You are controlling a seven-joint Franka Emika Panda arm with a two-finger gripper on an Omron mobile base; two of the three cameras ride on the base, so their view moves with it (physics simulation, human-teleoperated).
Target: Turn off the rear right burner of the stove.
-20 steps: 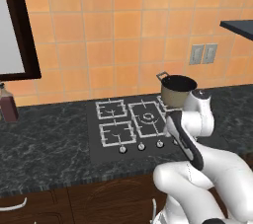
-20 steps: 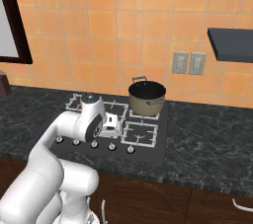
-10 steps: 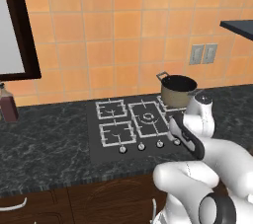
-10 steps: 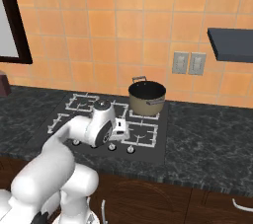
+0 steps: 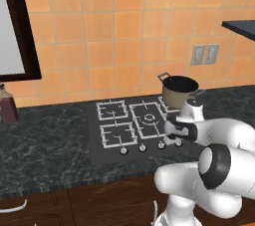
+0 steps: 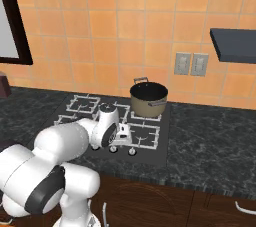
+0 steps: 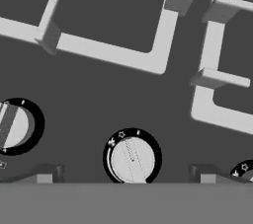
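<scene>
Rear right burner grate, small square light-grey wire, at far right corner of flat black glass stove, mostly hidden under brown metal pot (handles both sides). White arm's two-finger gripper low over near knob row, fingers spread wide, straddling round silver knob, not touching. Neighbouring silver knob left.

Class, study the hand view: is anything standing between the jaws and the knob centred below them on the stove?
Nothing visible does. The round knob lies centred between the two fingertips, with bare black stove glass around it. The pot sits further back on the rear right burner, clear of the gripper.
</scene>
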